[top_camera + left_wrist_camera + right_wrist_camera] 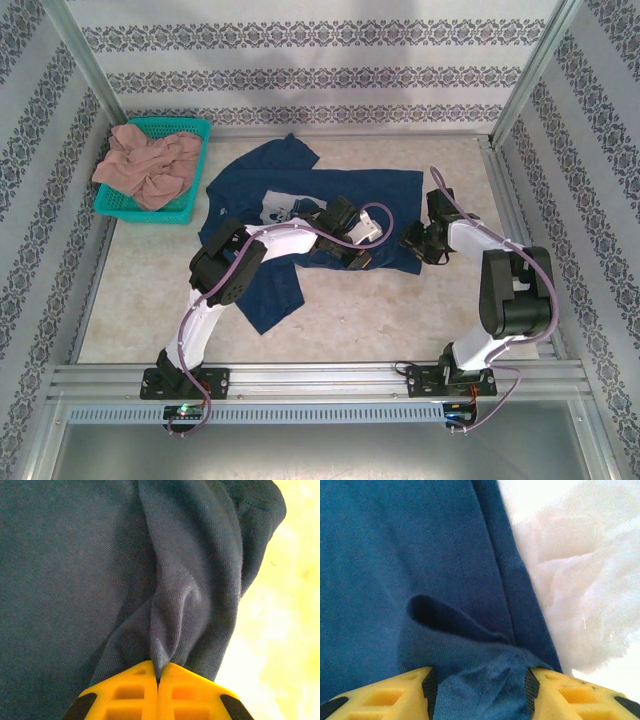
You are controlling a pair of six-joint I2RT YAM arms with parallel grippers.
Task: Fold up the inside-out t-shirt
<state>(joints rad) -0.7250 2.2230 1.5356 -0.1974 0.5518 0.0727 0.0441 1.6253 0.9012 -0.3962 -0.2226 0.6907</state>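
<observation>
Up close on the left wrist: left gripper [158,680] pinched tight, yellow fingers [125,692] meeting on a raised ridge of the inside-out t-shirt [75,580]. Right gripper [477,690] part open, navy hem bunched between its pads [385,697], but not gripping it yet. From above: shirt spread flat mid-table [140,300], sleeve pointing away. Further back left, teal basket [200,128] stuffed with a pinkish-tan garment [145,165].

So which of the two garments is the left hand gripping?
The navy t-shirt spread on the table, not the pinkish one heaped in the green basket. Only the left hand pinches its blue cloth; the right hand is still open around it.
</observation>
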